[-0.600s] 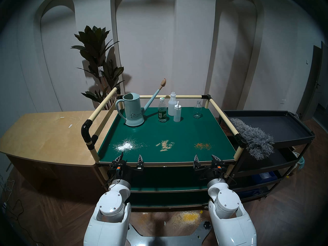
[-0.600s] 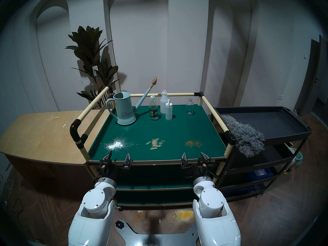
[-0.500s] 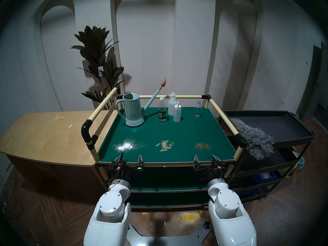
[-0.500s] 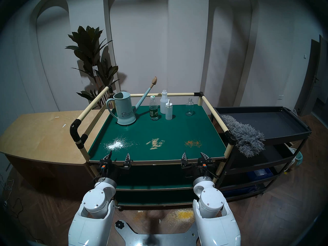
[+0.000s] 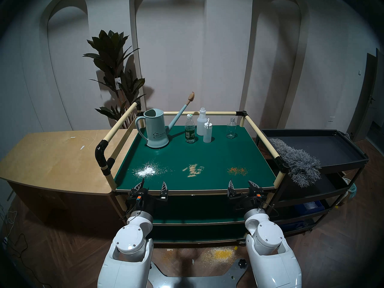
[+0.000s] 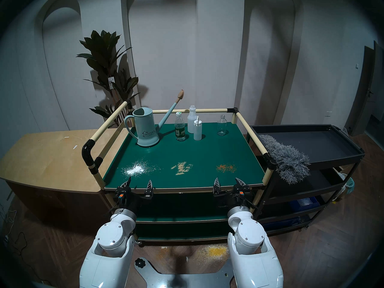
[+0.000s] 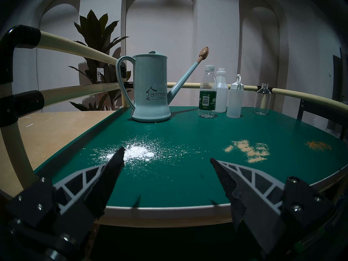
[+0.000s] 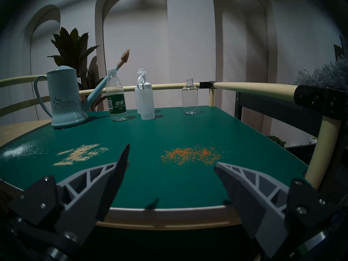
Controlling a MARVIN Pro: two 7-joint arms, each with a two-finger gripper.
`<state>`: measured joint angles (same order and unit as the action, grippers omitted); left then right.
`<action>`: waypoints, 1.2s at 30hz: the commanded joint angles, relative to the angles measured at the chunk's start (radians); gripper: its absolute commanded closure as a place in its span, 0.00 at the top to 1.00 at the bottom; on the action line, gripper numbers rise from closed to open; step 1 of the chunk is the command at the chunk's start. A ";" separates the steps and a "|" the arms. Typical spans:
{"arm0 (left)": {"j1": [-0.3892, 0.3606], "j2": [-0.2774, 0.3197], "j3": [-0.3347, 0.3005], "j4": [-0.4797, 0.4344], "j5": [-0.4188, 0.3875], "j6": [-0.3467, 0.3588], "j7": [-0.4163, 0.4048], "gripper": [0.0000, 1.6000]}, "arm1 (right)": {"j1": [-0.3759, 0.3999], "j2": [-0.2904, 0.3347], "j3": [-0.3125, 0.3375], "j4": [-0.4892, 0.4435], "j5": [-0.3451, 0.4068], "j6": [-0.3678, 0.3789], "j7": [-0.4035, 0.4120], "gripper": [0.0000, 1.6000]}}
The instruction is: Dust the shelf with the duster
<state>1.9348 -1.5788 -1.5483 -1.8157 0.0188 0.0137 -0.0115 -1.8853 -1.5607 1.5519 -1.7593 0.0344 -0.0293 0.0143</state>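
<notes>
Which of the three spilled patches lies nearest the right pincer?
The orange patch, just ahead of the right pincer; the tan and white patches lie further left.

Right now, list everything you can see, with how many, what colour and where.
shelf: 1, dark green boards, cream rails, centre
duster: 1, grey, on black cart's front left corner
black cart: 1, right of shelf
wooden cabinet: 1, light wood, left of shelf
watering can: 1, pale blue, shelf top, back left
bottles: 4, clear or white, along back
powder patches: 3, white, tan, orange, near front edge
plant: 1, dark green, behind cabinet
left gripper: open, at front edge
right gripper: open, at front edge
</notes>
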 commanded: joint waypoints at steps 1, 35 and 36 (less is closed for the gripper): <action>0.008 0.018 -0.002 -0.116 -0.002 0.040 -0.019 1.00 | -0.001 0.027 -0.014 -0.114 -0.053 0.014 -0.005 1.00; 0.025 0.103 -0.011 -0.273 -0.083 0.189 -0.181 1.00 | 0.028 0.126 0.301 -0.495 0.018 0.388 0.036 1.00; 0.025 0.103 -0.011 -0.273 -0.083 0.189 -0.181 1.00 | 0.028 0.126 0.301 -0.495 0.018 0.388 0.036 1.00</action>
<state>2.0029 -1.4874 -1.5646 -2.0815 -0.0643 0.1999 -0.1770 -1.8858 -1.4567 1.7694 -2.1626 0.0317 0.2702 0.0566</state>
